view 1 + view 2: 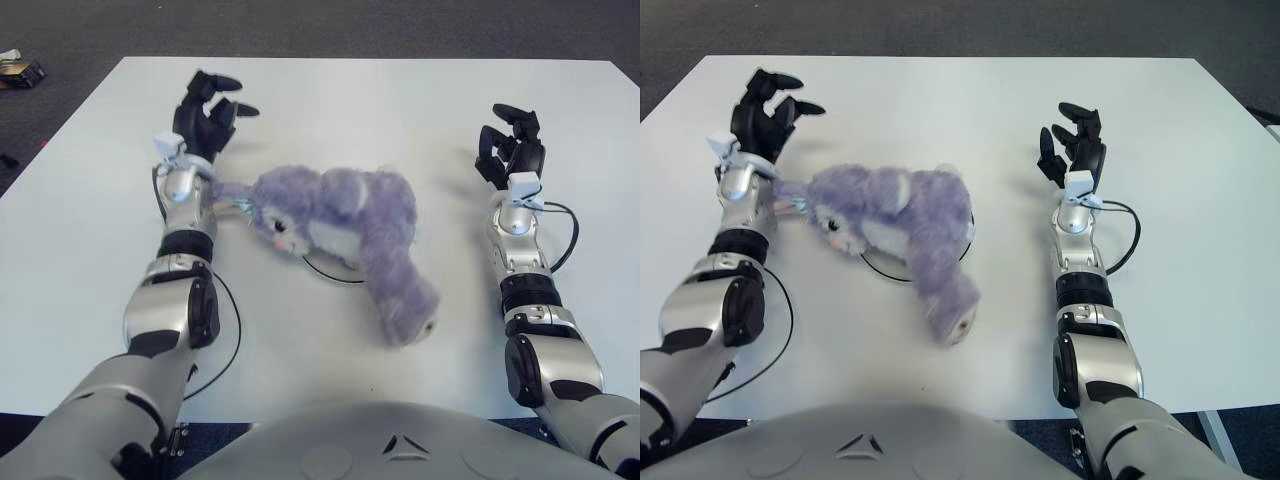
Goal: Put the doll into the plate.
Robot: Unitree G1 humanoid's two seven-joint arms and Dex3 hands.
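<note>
One doll (340, 225), one plate (330, 272)

Both arms reach forward, the left hand (210, 118) raised at far left with fingers spread, the right hand (512, 142) likewise open at right.

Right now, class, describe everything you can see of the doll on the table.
The doll is a soft, fuzzy lilac plush rabbit with a paler belly, a dark eye, a pink nose and a small teal bow by its ears. It lies on its side across the plate, hiding most of it, with one leg stretching past the rim toward the robot. Its long ears reach beside the left hand's wrist; neither hand grasps it.
</note>
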